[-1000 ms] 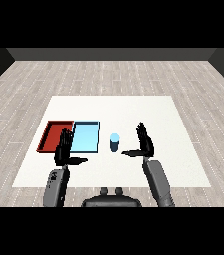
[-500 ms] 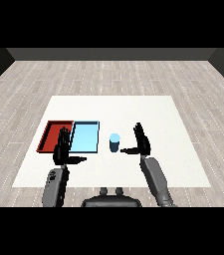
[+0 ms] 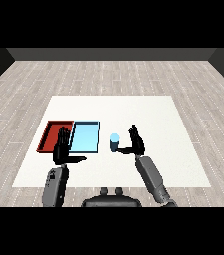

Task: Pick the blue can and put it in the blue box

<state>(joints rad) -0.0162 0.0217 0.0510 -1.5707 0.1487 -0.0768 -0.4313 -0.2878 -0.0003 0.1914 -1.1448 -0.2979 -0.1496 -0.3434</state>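
The blue can point(image 3: 114, 142) stands upright on the white table point(image 3: 153, 119), just right of the light blue tray point(image 3: 85, 137). My right hand point(image 3: 137, 142) is right beside the can on its right side, fingers straight and thumb reaching toward the can's base; it is open and holds nothing. My left hand point(image 3: 62, 148) hovers open over the near edges of the red tray point(image 3: 51, 136) and the blue tray, fingers straight up, thumb pointing right.
The red tray lies directly left of the light blue tray, and both show nothing inside. A grey plank floor point(image 3: 108, 74) surrounds the white table on all sides.
My right hand has moved left toward the blue can and now sits right beside it. The left hand and the can have stayed where they were.
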